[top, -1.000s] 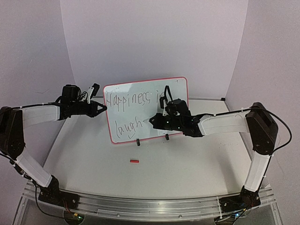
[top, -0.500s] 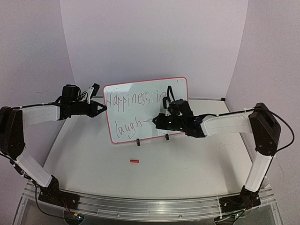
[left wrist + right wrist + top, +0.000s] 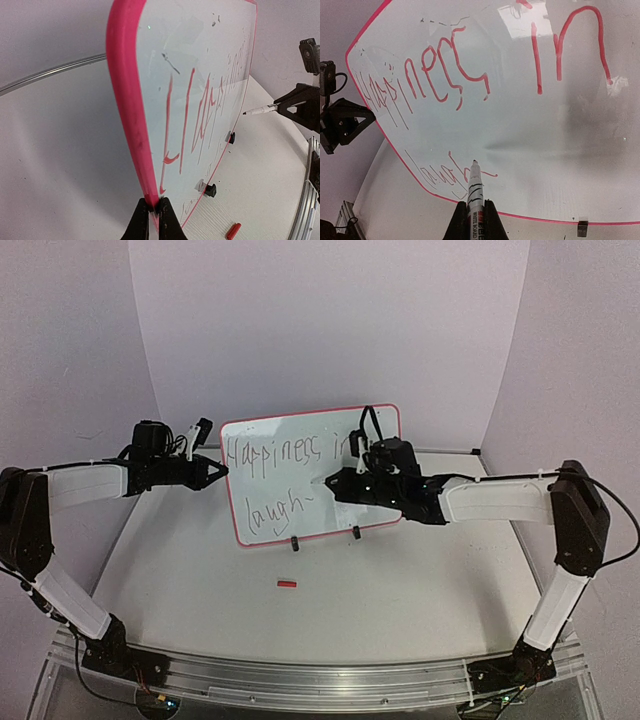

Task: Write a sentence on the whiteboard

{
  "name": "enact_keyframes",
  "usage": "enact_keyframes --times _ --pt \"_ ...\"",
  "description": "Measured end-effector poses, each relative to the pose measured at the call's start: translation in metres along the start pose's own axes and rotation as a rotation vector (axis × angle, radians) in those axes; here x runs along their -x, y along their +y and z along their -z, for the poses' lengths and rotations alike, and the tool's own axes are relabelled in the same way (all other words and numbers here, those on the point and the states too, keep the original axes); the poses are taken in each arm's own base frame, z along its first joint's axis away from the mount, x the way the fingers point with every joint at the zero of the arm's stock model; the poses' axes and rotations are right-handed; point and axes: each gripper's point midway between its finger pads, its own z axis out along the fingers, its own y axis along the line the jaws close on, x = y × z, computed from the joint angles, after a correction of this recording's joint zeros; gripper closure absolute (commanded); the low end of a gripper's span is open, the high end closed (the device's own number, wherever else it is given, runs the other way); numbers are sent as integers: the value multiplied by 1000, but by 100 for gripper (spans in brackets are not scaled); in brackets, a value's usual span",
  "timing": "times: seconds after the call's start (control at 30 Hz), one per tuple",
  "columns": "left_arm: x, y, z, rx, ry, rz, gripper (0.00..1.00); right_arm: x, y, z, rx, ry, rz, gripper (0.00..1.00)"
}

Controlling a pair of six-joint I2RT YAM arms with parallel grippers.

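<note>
Sentence [image 3: 285, 451] on whiteboard [image 3: 300, 480] reads "Happiness in laugh" (red ink).

On the whiteboard [image 3: 300, 485], the sentence [image 3: 283, 452] reads "Happiness in" above "laugh".

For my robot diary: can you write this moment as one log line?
left gripper: shut on whiteboard edge | right gripper: shut on marker | sentence: Happiness in laugh, unfinished
</note>
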Motion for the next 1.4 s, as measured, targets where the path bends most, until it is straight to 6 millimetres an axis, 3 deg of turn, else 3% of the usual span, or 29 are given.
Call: enact_keyframes --times 0.13,0.43,0.77,1.1,1.4 --pt "0 0 0 0 0 0 100 7 5 -6 17 -9 1 100" --pt "0 0 0 0 0 0 100 -7 -10 -19 -14 29 -9 100" --pt "0 0 0 0 0 0 100 -11 -12 -20 -9 46 -31 100" --pt "0 0 0 0 0 0 100 -53 -32 -19 -40 147 -71 100" --pt "0 0 0 0 0 0 100 -70 -41 -20 -59 191 -89 100"
